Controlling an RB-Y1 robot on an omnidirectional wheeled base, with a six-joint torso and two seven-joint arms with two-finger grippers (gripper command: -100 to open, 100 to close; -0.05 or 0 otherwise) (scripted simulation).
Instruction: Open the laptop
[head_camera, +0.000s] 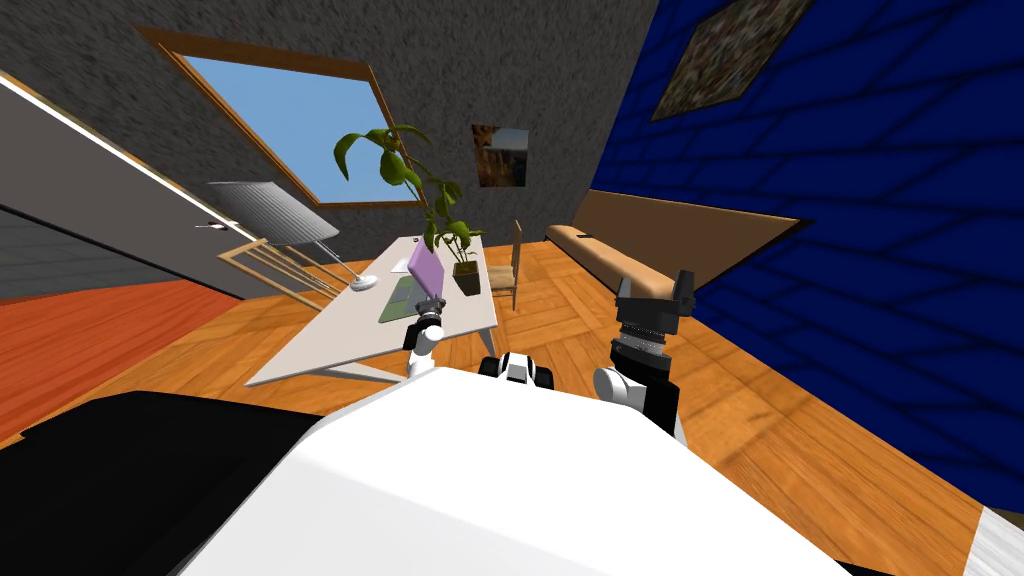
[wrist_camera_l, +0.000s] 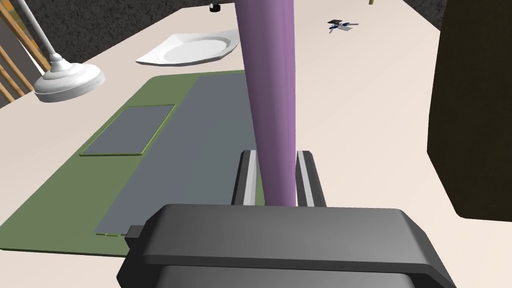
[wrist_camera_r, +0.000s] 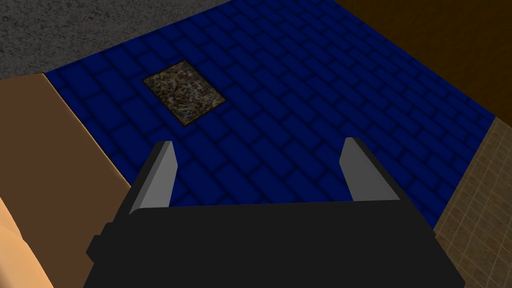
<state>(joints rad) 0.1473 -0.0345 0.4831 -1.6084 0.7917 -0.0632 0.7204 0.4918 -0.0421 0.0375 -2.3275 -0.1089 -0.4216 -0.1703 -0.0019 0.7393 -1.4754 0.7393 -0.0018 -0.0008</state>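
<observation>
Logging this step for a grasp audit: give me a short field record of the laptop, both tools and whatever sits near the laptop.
laptop lid: purple, standing up off the base
laptop base: green with grey keyboard area, flat on the table
left tool: shut on the lid's edge
right tool: open, empty, off to the side of the table
nearby: white plate and white lamp base by the laptop base; dark pot on the lid's other side

no readable text, labels or numbers — none on any surface
</observation>
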